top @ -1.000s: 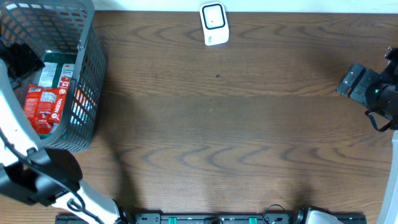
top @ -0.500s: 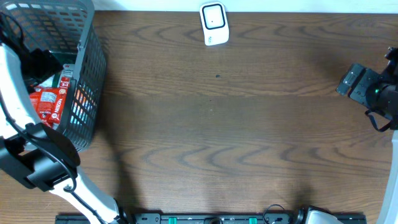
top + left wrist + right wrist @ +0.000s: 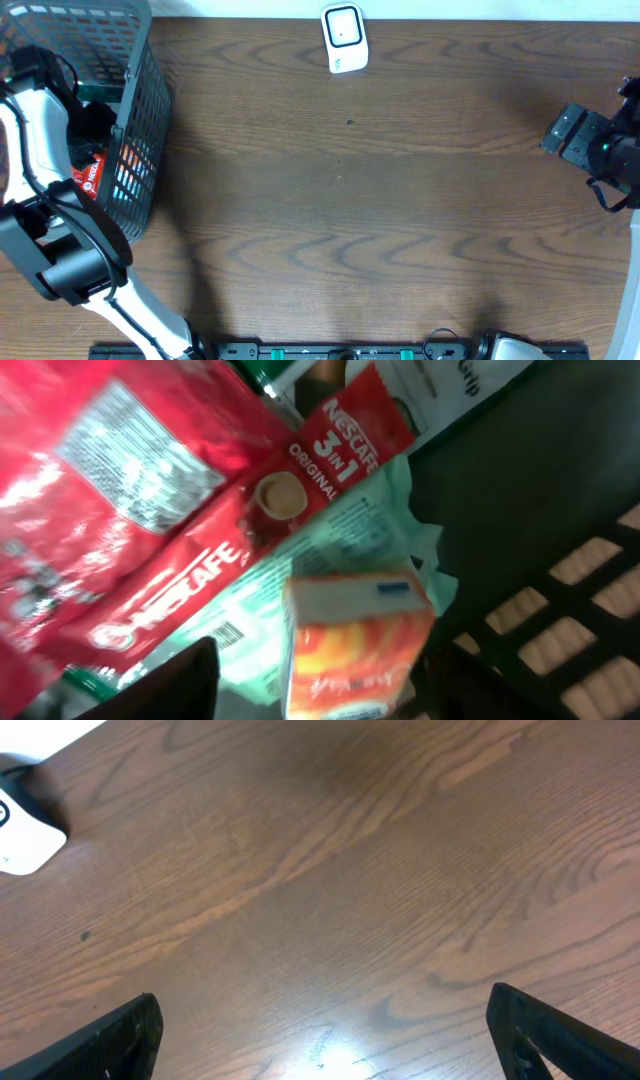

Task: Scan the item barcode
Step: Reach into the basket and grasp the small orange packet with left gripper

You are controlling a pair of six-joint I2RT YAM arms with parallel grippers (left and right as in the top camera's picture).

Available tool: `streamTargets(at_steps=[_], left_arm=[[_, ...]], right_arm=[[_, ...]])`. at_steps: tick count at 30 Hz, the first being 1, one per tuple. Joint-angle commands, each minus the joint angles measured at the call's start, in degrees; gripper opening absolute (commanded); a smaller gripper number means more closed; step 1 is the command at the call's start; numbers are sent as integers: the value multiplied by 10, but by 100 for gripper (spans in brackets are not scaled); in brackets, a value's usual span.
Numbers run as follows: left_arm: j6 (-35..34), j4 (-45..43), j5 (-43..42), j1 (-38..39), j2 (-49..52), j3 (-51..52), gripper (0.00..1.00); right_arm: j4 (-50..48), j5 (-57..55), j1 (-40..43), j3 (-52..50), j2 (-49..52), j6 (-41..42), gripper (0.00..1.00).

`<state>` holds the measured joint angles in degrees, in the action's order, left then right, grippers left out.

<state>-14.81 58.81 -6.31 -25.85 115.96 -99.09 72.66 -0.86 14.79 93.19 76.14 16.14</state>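
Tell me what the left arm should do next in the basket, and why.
Probably close the left gripper on the orange carton: it sits between the open fingers, a gap showing beside one, next to the red Nescafe packet, so nothing looks gripped yet.

One basket [image 3: 142, 110], one scanner [image 3: 344, 38].

Dark, wood-grained surface [image 3: 350, 220] stretching wide across. A grey mesh basket [image 3: 140, 130] sits on its far left corner, and a small white scanner [image 3: 344, 38] lies flat at the far edge, well apart from the basket.
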Motion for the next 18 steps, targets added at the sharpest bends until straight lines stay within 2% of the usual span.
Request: streamTargets(at_steps=[1, 6, 12, 13, 16, 18], left_arm=[[-6, -32, -21, 8, 2, 38, 67], [-5, -75, -21, 12, 2, 75, 64], [-5, -103, -18, 12, 2, 110, 54], [-5, -103, -14, 12, 2, 113, 50], [-5, -105, -14, 10, 1, 113, 27], [-5, -105, -14, 9, -2, 106, 20]], right_arm=[[2, -2, 1, 8, 3, 8, 99], [2, -2, 1, 8, 3, 8, 99], [2, -2, 1, 8, 3, 8, 99], [2, -2, 1, 8, 3, 8, 99], [2, -2, 2, 8, 3, 8, 99], [2, -1, 2, 8, 3, 8, 99]])
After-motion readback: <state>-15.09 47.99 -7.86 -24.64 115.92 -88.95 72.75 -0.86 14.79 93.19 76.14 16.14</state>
